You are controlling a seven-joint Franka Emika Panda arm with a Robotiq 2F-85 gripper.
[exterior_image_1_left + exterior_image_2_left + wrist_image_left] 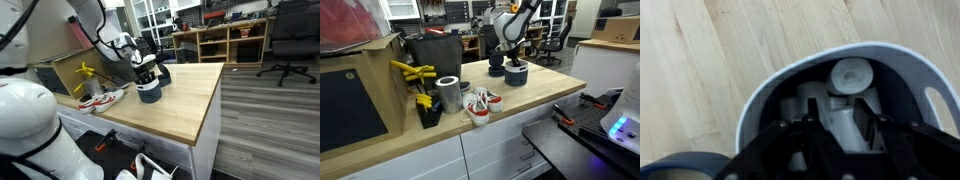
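A dark blue bowl with a white rim [148,93] [516,76] stands on the wooden table [190,105], with a second dark bowl [163,73] [497,68] just behind it. My gripper [147,76] [512,60] reaches down at a slant into the nearer bowl. In the wrist view the bowl's white rim [768,92] rings several white pieces, among them a round one [852,75]. My gripper [838,105] straddles a blocky white piece [840,125], and its black fingers [816,110] are open on both sides of that piece. The second bowl [680,168] shows at the lower left.
Red-and-white shoes [480,103] [102,98], a metal cup [448,93] and yellow tools [415,75] lie toward one end of the table. A black box [432,45] stands behind them. The table edge [210,125] drops to the floor, where an office chair [287,40] stands.
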